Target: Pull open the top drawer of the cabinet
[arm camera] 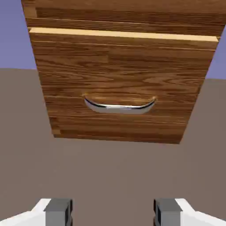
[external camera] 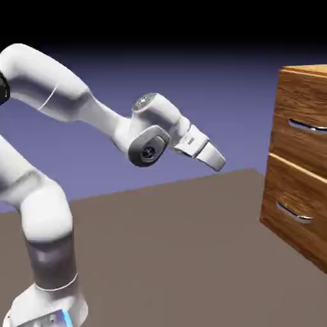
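Nearest your hand camera: one white two-finger gripper [arm camera: 113, 212], grey-tipped, spread wide, holding nothing. Next, one brown wood-grain lower drawer [arm camera: 123, 75] with curved silver handle [arm camera: 119, 109], central in that view (a tempting decoy). Above it, the target: one wood-grain top drawer [external camera: 303, 147], upper front of the tall brown cabinet [external camera: 267, 207], apparently closed. Hazard: advance along this downward aim and you may hook the wrong handle; too little lift could knock the fingers against the front. Exterior view only: the upper silver bar handle [external camera: 308, 126], and your gripper well apart from the cabinet.
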Controlling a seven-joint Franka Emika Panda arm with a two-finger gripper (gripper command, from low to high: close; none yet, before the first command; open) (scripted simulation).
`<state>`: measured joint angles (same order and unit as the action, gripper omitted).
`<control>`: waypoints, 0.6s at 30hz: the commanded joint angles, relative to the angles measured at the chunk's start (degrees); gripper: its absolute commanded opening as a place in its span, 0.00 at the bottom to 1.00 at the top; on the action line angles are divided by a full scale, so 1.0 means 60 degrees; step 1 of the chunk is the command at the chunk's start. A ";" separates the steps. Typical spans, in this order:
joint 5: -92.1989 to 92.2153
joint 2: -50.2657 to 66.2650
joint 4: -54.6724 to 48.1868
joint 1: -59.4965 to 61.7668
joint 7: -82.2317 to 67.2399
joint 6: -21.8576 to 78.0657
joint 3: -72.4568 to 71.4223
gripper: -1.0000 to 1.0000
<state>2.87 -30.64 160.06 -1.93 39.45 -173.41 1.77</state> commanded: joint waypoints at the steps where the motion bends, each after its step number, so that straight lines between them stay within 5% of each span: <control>1: 0.0397 0.0279 -0.0130 -0.0172 -0.0416 0.0083 0.0245 0.50; 18: 0.7143 0.5015 -0.2331 -0.3095 -0.7476 0.1496 0.4404 0.50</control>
<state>45.72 -0.56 146.08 -20.39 -5.40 -164.43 28.19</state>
